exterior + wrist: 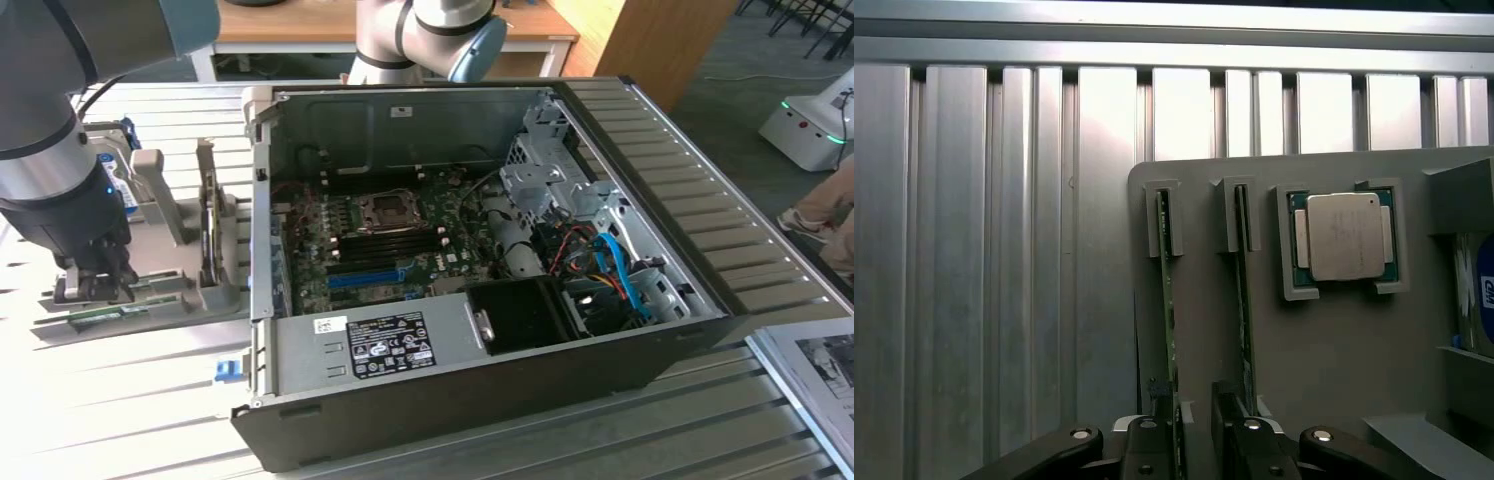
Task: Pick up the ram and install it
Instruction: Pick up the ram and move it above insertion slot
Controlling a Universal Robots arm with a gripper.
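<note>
Hand: open, fingers apart, low over thin green circuit-board ram stick standing edgewise in grey slotted plastic holder on slatted metal table.

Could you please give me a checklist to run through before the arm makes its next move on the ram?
1. Pincer open, nothing held: ok.
2. Pincer down at the grey holder: ok.
3. Both ram sticks standing on edge in their holder slots: ok.
4. One stick centred between the fingers: cannot tell; bare holder shows in the gap.
5. Computer case open, motherboard exposed: ok.
6. Free memory slot on the motherboard: cannot tell.
</note>
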